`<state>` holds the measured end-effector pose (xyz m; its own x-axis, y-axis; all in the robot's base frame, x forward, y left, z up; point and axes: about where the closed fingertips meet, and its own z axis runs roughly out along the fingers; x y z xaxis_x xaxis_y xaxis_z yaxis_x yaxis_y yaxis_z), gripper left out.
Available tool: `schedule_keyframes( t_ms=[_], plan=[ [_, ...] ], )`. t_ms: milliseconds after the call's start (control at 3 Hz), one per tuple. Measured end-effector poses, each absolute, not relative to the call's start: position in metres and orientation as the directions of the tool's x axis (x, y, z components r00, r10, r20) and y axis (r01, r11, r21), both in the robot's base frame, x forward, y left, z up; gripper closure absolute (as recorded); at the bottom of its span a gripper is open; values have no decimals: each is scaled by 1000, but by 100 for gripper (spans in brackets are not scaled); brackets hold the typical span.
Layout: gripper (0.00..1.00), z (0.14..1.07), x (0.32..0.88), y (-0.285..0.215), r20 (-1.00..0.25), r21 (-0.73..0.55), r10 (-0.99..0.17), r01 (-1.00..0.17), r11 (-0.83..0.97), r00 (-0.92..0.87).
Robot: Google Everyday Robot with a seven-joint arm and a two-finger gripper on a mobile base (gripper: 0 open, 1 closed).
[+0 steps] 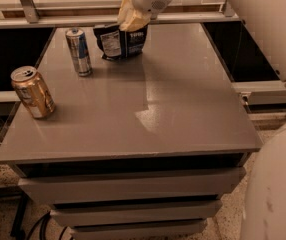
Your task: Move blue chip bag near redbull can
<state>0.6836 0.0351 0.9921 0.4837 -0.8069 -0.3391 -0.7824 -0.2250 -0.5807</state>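
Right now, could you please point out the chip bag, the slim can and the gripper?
chip bag [128, 45], camera view, on its dark front panel.
slim can [79, 53], camera view, on its blue and silver side.
gripper [132, 20], camera view, between its jaws, at the bag's top edge.

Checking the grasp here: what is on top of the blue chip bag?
The gripper sits on the top edge of the blue chip bag, closed on it. That edge is covered; only the bag's front with its white label shows.
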Motion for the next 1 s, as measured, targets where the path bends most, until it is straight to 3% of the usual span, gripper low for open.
schedule_keyframes(
  t_ms=[1000],
  plan=[
    [100,953,655,69,-371,-490,-756,-805,-334,540]
  ],
)
